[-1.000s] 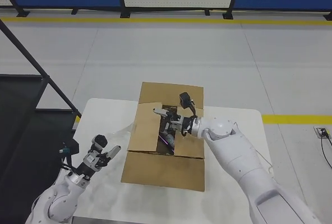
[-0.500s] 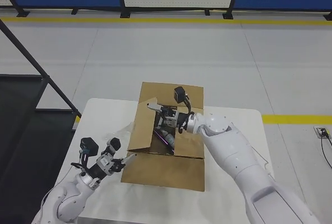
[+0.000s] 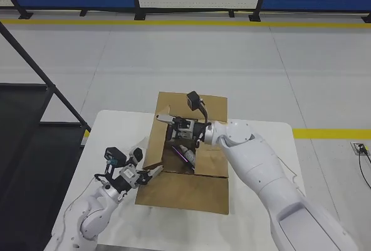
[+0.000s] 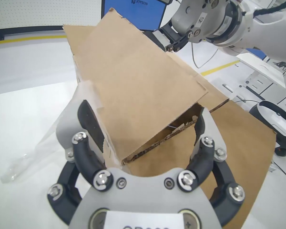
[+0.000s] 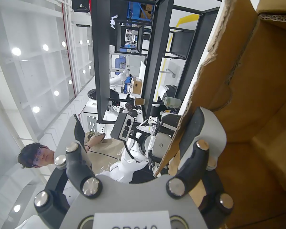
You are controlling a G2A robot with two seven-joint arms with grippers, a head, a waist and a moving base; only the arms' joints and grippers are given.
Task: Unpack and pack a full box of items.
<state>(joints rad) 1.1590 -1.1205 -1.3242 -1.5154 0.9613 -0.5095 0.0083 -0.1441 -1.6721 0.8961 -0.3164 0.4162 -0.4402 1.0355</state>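
**Both grippers open on the box flaps**

The cardboard box (image 3: 182, 182) stands mid-way across the table (image 3: 108, 133), its far flap past the far edge. In the left wrist view the left gripper (image 4: 143, 110), jaws spread, straddles a flap corner beside clear plastic film (image 4: 38, 153). In the right wrist view the right gripper (image 5: 138, 117), jaws wide, brackets a flap edge. The top view adds a purple item (image 3: 187, 155) inside the box.

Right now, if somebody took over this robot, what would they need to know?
Left gripper: open, straddling the near corner of the left flap of the brown cardboard box, not clamped.
Right gripper: open, astride the same flap's far edge, one finger inside the box.
Things: the box sits on the white table, flaps partly open; a dark purple item lies inside.
Done: box partly opened.
Left: finish opening the box, lift the items out, then pack them back.
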